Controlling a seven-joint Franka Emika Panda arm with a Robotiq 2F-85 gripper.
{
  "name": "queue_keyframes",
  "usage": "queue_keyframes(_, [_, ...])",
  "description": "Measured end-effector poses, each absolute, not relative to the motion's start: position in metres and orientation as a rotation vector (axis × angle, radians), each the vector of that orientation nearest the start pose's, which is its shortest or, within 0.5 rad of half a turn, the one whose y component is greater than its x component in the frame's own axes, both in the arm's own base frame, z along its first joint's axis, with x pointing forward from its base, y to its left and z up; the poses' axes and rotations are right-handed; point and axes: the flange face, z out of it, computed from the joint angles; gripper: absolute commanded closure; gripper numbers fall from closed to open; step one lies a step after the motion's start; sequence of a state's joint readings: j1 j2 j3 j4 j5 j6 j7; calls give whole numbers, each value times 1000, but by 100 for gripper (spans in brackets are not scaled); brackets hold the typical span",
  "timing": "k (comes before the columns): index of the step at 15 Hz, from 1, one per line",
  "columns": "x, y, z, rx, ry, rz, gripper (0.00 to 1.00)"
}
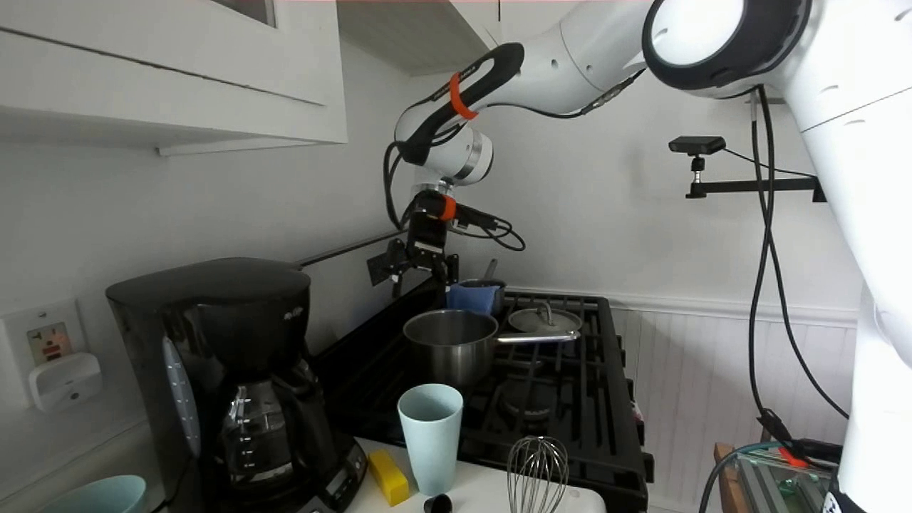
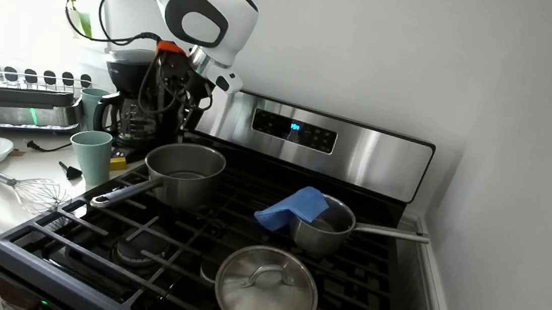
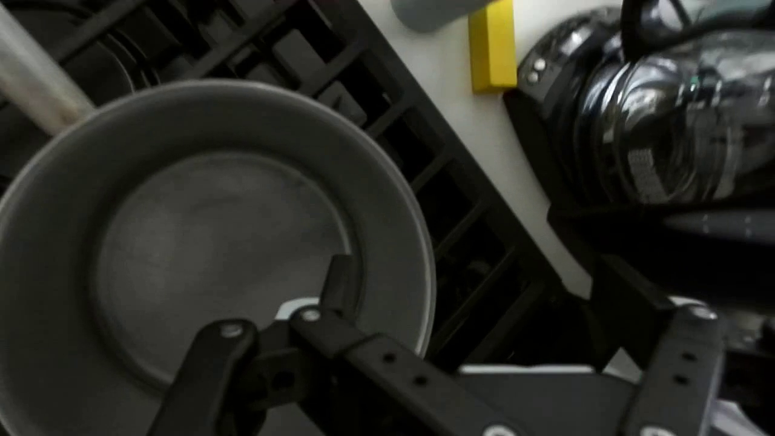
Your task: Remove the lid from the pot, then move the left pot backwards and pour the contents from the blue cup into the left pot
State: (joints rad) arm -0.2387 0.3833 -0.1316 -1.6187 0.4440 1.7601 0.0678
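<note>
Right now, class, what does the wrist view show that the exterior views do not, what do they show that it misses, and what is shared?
Only the wrist view: most of the floor of the steel saucepan; the open gripper covers the rest.

Only the exterior views: the lid, a smaller saucepan with a blue cloth over its rim, and the whisk.

Shared: the steel saucepan, the stove, the yellow block, the coffee maker and the blue cup, which the wrist view shows only in part.
</note>
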Motion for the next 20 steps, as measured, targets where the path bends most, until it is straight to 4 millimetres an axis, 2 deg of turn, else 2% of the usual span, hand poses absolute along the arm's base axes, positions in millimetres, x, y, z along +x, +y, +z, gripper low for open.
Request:
queue_keyframes(3, [577,-174,406,-2595,609,371,0])
queue_keyframes(5, [554,-164,408,-2577,541,469,0])
queue_keyframes(7, [536,-155,402,-2574,470,526,0])
queue_keyframes(10, [519,-140,382,-2573,365,566,0])
queue_keyframes(15, [515,-112,340,-2614,218,477,0])
queue_keyframes(20, [525,-81,321,-2638,93,312,2])
